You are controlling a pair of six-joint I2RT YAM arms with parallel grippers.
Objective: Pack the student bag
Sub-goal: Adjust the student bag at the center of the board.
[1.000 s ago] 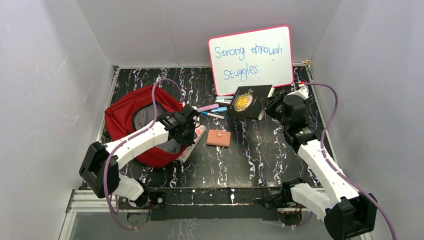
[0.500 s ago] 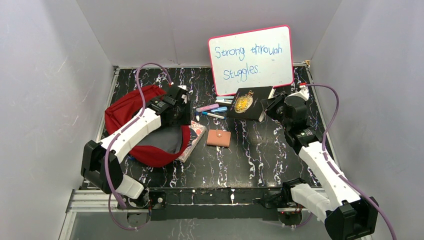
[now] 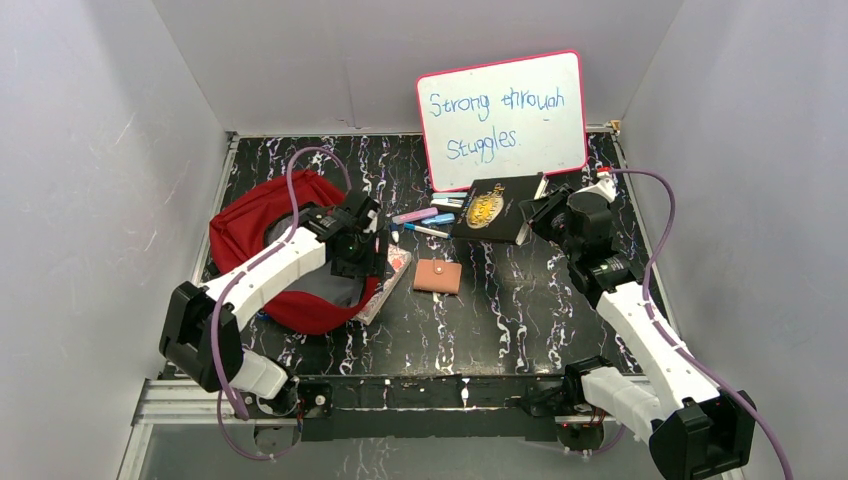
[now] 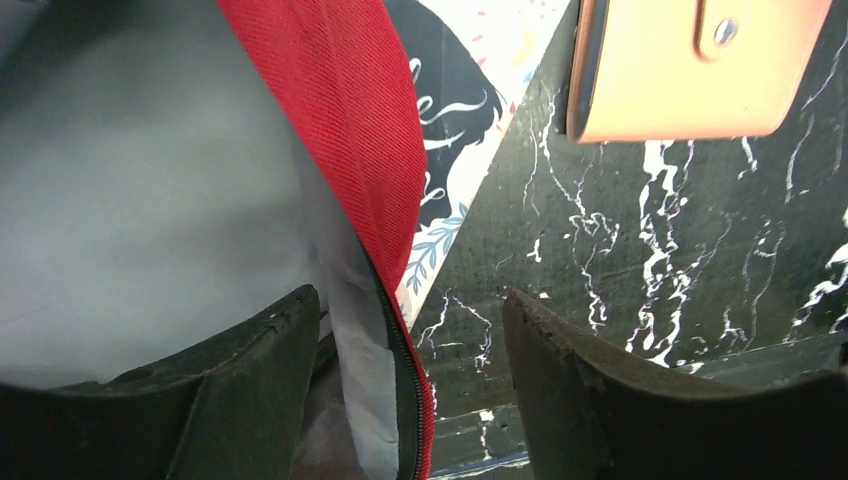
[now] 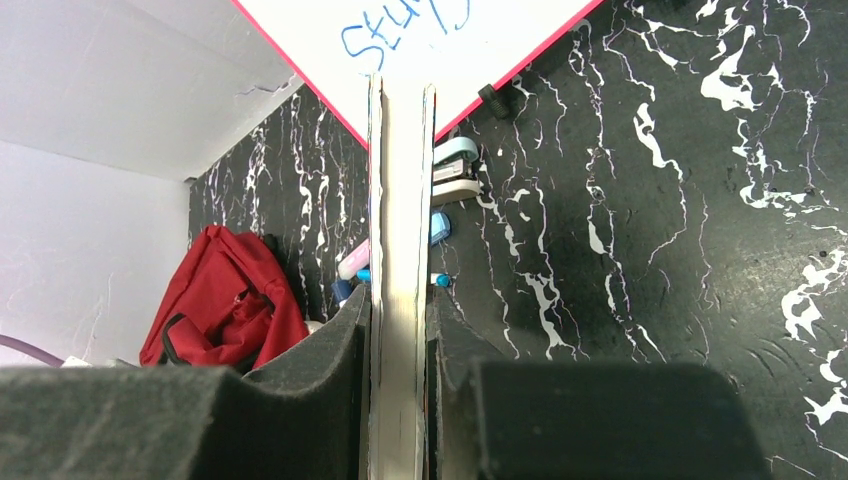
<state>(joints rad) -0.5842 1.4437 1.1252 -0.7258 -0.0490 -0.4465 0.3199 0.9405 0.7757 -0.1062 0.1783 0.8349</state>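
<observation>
Left fingers (image 4: 235, 400) spread astride the student bag (image 4: 335, 130) — right fingers (image 5: 300, 395) pinch the book (image 5: 398, 300).

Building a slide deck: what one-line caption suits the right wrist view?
Right claw clamps a book edge-on, whiteboard ahead, red backpack at far left.

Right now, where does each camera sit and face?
Top external: above and behind the bases, looking down on the table; both arms show.
Left wrist: looks down past the open left gripper at the student bag's rim and a wallet.
Right wrist: looks across the table past the right gripper, shut on a book, towards the whiteboard.
Shared: top and right wrist both show bag and whiteboard.
</observation>
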